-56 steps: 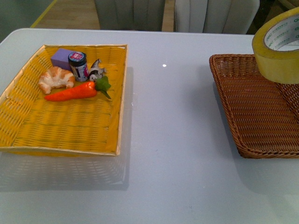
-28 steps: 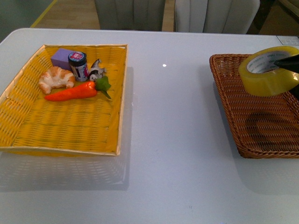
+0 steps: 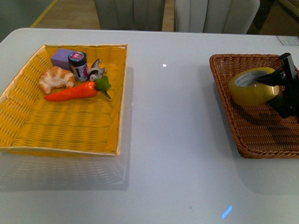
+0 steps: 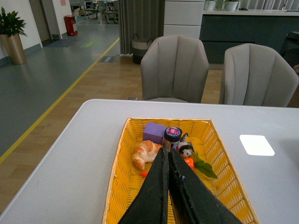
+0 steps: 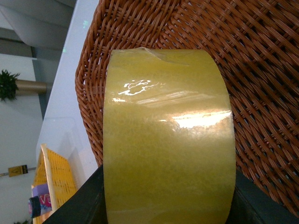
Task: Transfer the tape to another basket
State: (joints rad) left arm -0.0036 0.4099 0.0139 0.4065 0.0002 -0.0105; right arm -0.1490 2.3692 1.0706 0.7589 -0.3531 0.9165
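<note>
White table (image 3: 177,140): one yellow basket (image 3: 70,126), one brown basket (image 3: 220,84) where right hand (image 3: 273,91) clamps one tape (image 3: 247,93); left hand (image 4: 167,151) closed.

Right gripper (image 3: 274,89): enters at the right edge of the front view, jaws clamped across the wall of the tape (image 3: 247,91), one finger inside its core. Left gripper (image 4: 167,153): fingers pressed together, nothing held between them.

Bright, even light is falling.
Glare is streaking the tape (image 5: 168,140), and a soft shadow is lying beside it across the basket (image 3: 243,151).
</note>
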